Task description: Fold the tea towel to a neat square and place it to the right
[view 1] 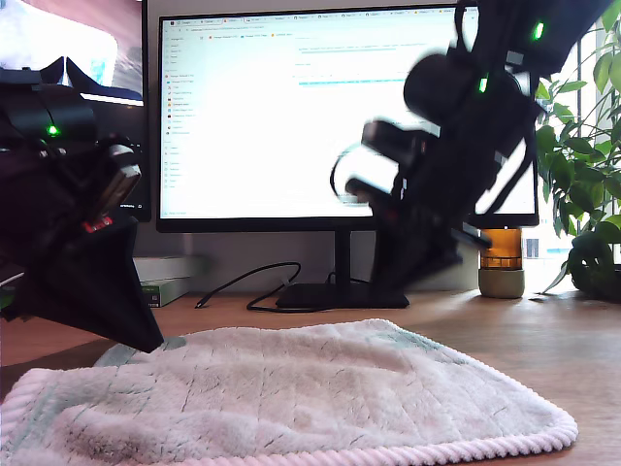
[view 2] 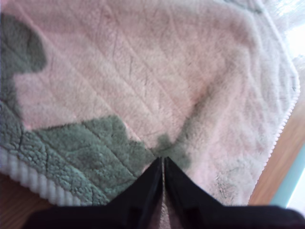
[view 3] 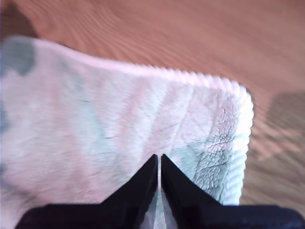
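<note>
Towel [view 1: 320, 398] lies flat under both hands; first hand [view 2: 163, 160] and second hand [view 3: 158, 156] closed, empty.

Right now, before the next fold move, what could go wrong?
1. My first gripper and my second gripper show jaws shut over the tea towel; pressing down would likely bunch it, not pinch it.
2. The raised arm is motion-blurred in front of the monitor; a swing might clip it.

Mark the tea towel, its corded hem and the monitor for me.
tea towel [view 1: 320, 388]: exterior view, middle of the fluffy top.
corded hem [view 1: 466, 449]: exterior view, near ribbed edge.
monitor [view 1: 262, 116]: exterior view, lit screen.
</note>
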